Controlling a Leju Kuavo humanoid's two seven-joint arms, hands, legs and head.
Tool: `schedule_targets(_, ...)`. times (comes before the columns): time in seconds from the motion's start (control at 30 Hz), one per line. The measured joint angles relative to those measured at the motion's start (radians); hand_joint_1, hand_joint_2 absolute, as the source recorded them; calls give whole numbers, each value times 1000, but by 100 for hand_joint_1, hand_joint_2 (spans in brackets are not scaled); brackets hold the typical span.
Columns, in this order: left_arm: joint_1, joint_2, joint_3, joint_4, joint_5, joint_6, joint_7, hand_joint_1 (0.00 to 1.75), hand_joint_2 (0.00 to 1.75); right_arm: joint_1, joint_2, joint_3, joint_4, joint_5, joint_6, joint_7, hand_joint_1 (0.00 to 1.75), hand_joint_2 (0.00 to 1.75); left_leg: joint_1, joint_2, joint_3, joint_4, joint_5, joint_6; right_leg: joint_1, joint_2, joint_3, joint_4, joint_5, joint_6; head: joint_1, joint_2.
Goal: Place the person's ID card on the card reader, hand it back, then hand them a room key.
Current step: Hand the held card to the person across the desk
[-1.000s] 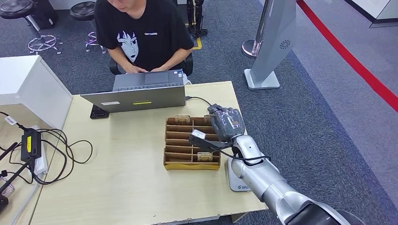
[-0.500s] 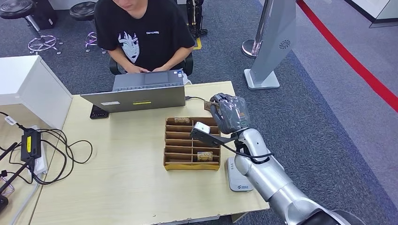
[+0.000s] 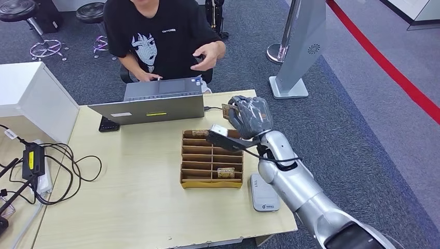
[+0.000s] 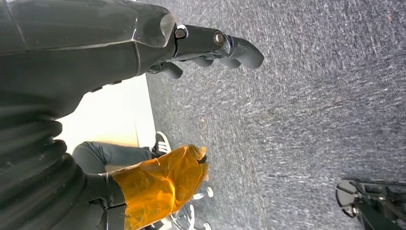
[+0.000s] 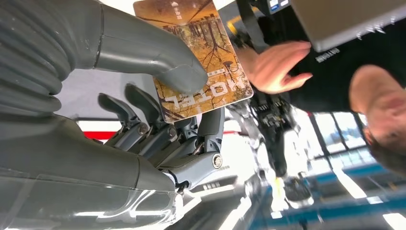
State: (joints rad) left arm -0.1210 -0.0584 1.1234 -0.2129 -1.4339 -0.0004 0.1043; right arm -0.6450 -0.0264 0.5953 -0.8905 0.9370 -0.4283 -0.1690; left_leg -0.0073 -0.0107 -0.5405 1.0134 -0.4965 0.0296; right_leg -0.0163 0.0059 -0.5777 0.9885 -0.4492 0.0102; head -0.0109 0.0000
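A robot stands at a pale wooden worktop (image 3: 129, 197) facing a seated person in a black T-shirt (image 3: 161, 36). The right robot hand (image 3: 249, 116) is raised above the far right corner of the worktop, just past the back edge of a brown cardboard organiser (image 3: 211, 166) divided into slots. It pinches a room key card (image 5: 198, 57) between its thumb and fingers; the card is brown and gold with a forest picture and the word HOTEL. In the head view the card (image 3: 227, 110) shows as a small edge poking out of the hand toward the person.

Compared with a second ago, the right robot hand has lifted out of the organiser. The person's hand (image 3: 210, 54), which was on the laptop (image 3: 155, 101), is now raised in the air, open, reaching toward the card but still apart from it. Their other hand remains at the laptop.

A white card reader (image 3: 263, 193) lies flat on the worktop beside the organiser, under the robot's forearm. Two more cards stay in the organiser's slots.

The left robot hand (image 4: 210, 45) hangs over grey carpet, fingers loosely curled and apart, holding nothing.
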Motion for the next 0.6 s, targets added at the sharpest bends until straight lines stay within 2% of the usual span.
schedule_targets(0.13,-27,0,-5,0,-30,-12,21,0,175,-200,55,12,159,1,119,81,175,175,0,-1,0,0,3,-1,0,0,0,0,2,0,0,0)
schedule_targets(0.23,-42,-2,-10,0,-43,-20,33,0,175,-304,96,22,268,22,177,135,175,175,0,-1,0,0,3,-2,0,-1,0,0,2,-1,0,0)
schedule_targets(0.37,-51,-6,-11,0,-47,-23,40,0,175,-367,132,34,356,31,189,156,175,175,1,-1,0,0,3,-2,0,0,0,1,2,-1,0,0)
schedule_targets(0.53,-56,-9,-11,0,-47,-23,40,0,175,-391,156,46,413,48,185,158,174,175,0,-1,-1,0,3,-2,0,-1,0,0,2,-1,0,0)
schedule_targets(0.6,-56,-10,-11,0,-47,-23,39,0,175,-395,159,50,427,52,185,160,94,175,0,-1,-1,0,3,-1,0,-1,0,0,2,0,0,0)
